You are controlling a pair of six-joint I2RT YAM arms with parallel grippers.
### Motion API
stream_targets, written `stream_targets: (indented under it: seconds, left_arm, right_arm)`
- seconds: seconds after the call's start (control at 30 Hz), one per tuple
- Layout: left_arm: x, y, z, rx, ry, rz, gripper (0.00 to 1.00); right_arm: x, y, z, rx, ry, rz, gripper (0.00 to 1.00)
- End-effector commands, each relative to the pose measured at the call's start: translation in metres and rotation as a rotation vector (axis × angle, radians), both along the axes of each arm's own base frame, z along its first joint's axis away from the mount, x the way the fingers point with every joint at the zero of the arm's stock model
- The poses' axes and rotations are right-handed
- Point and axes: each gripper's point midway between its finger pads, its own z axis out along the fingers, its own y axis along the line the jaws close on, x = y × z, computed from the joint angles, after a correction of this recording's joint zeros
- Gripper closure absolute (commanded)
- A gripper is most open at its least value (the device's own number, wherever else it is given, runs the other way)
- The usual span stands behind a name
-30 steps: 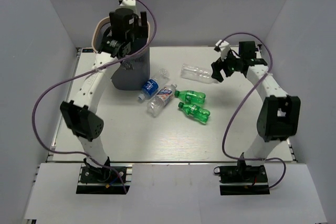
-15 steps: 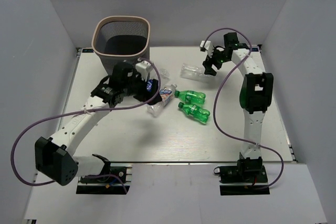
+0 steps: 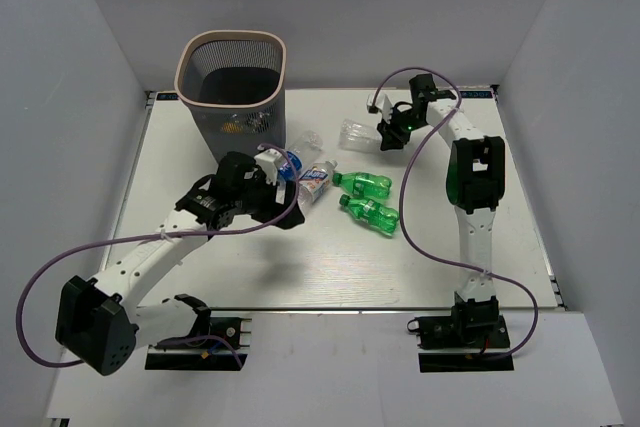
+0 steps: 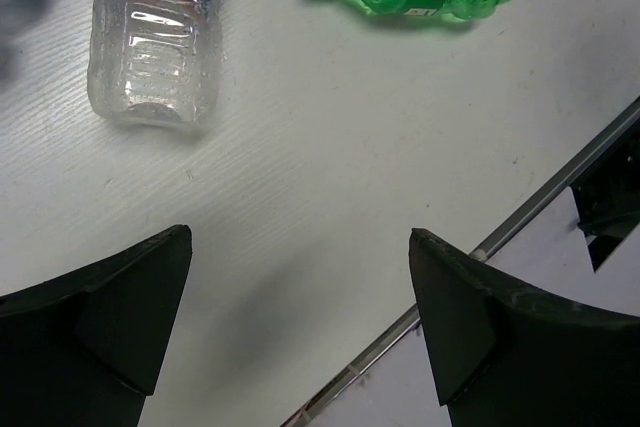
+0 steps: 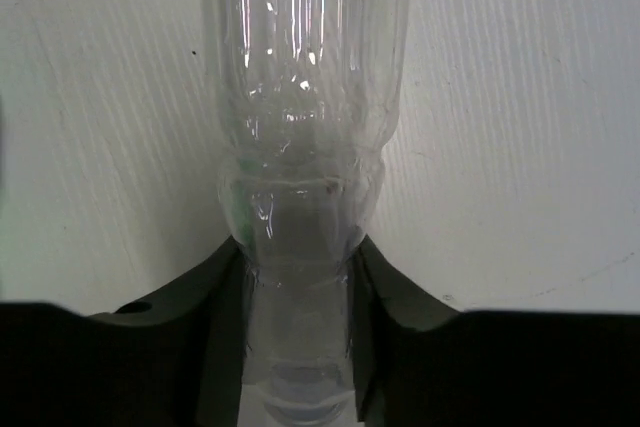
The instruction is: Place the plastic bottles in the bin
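Note:
The bin [image 3: 181, 75], dark mesh with a pale rim, stands at the back left. A clear unlabelled bottle [image 3: 358, 134] lies at the back centre, and my right gripper [image 3: 384, 134] is shut on its neck [image 5: 300, 247], one finger pressed on each side. Four more bottles lie mid-table: a blue-labelled one [image 3: 288, 165], a clear one with a blue and orange label [image 3: 312, 183] [image 4: 155, 42], and two green ones [image 3: 363, 183] [image 3: 373, 213]. My left gripper [image 3: 284, 203] [image 4: 300, 302] hovers open just in front of them, holding nothing.
The blue-labelled bottle [image 3: 310, 140] lies beside the bin's foot. The table's front edge [image 4: 560, 172] runs close behind my left gripper. White walls enclose the table on three sides. The purple cable [image 3: 405, 197] of the right arm hangs near the green bottles.
My left arm came down from over the bin to hover above the table beside the bottles. My right gripper moved left to the clear bottle and closed on its neck.

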Motion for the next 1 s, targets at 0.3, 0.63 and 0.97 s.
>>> stream_targets:
  seconds: [0.3, 0.63, 0.97]
  left_arm:
    - [-0.005, -0.007, -0.044, 0.106, -0.057, -0.029, 0.01]
    - [0.008, -0.029, -0.049, 0.171, -0.107, -0.073, 0.01]
    - [0.005, -0.027, -0.043, 0.203, -0.188, -0.012, 0.01]
  right_arm:
    - [-0.065, 0.062, 0.226, 0.37, -0.215, 0.097, 0.75]
    - [-0.109, 0.177, 0.413, 0.813, -0.507, 0.264, 0.74]
    - [-0.086, 0.278, 0.437, 1.197, -0.456, 0.288, 0.59]
